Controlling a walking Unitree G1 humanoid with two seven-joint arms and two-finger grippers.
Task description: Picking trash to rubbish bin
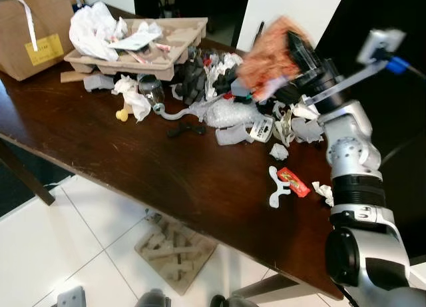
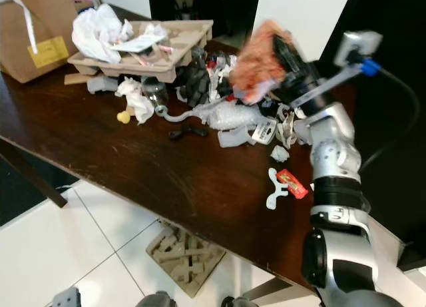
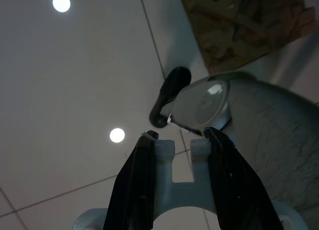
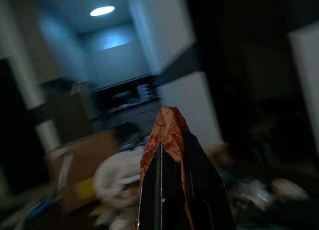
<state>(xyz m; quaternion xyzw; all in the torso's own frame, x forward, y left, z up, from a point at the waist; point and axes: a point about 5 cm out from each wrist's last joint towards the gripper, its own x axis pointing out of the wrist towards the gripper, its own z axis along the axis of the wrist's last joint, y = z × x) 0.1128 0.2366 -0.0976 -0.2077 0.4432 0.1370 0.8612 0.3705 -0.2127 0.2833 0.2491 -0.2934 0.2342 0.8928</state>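
My right gripper (image 1: 289,50) is raised above the right side of the dark wooden table (image 1: 100,140) and is shut on a crumpled orange wrapper (image 1: 269,54). The right wrist view shows that orange wrapper (image 4: 167,135) pinched between the two black fingers (image 4: 199,185). A heap of trash (image 1: 213,94) lies across the table: white crumpled paper, bubble wrap, black pieces and a small red packet (image 1: 293,182). My left gripper (image 3: 179,137) hangs low over the white floor tiles, its fingers holding a pale plastic piece.
A cardboard egg-carton tray (image 1: 143,50) with white paper in it sits at the back of the table. A brown paper bag (image 1: 33,27) stands at the back left. A cardboard piece (image 1: 176,250) lies on the tiled floor under the table's edge.
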